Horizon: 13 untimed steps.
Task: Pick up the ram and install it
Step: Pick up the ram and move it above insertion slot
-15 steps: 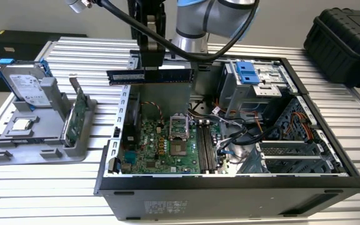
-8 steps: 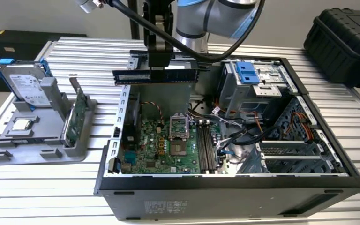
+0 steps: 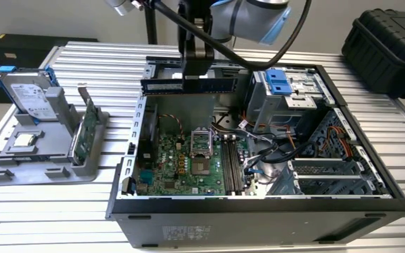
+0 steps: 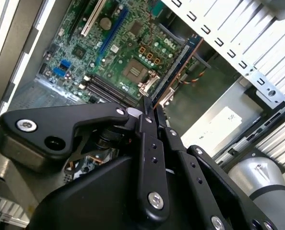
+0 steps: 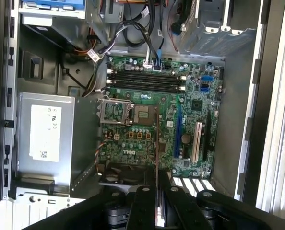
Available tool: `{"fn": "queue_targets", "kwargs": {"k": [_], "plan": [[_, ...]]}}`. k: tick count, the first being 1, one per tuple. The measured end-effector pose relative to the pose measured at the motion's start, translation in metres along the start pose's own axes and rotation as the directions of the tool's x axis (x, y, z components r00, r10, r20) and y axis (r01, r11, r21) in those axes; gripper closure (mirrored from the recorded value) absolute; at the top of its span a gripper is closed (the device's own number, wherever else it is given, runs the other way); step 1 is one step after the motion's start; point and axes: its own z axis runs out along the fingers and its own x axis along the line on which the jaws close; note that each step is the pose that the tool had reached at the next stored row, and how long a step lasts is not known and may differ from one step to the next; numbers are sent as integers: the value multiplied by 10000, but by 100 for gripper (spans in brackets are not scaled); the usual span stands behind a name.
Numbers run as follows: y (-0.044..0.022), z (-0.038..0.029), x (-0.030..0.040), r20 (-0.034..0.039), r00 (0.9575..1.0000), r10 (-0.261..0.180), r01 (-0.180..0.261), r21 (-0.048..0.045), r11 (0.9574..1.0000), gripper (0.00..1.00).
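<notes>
The ram (image 3: 162, 86) is a long blue stick held level above the back of the open computer case (image 3: 259, 205), with my gripper (image 3: 194, 74) shut on its middle. In both wrist views it shows edge-on: the ram (image 4: 180, 60) runs out from my gripper (image 4: 149, 111), and the ram (image 5: 158, 151) hangs as a thin line over the green motherboard (image 5: 147, 129) below my gripper (image 5: 158, 191). The long dark memory slots (image 3: 232, 166) lie on the board beside the processor socket (image 3: 201, 143); these slots (image 5: 145, 79) sit well clear of the stick.
On the exterior view's left, a grey fixture (image 3: 44, 158) carries a silver drive with blue rails (image 3: 30, 95), a green card (image 3: 88, 132) and a chip (image 3: 23, 139). Drive cages (image 3: 287, 95) and cables (image 3: 273, 150) crowd the case's right part. A black box (image 3: 389, 47) stands at back right.
</notes>
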Motion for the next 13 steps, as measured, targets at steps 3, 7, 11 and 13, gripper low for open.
{"fn": "queue_targets", "kwargs": {"k": [3,7,11,13], "plan": [[65,-1,-4,0,10000,4,-4,1,10000,100],[151,-1,-11,-1,10000,8,-8,1,10000,100],[224,-2,-16,0,10000,11,-11,2,10000,100],[258,-2,-19,-1,10000,12,-12,2,10000,100]]}}
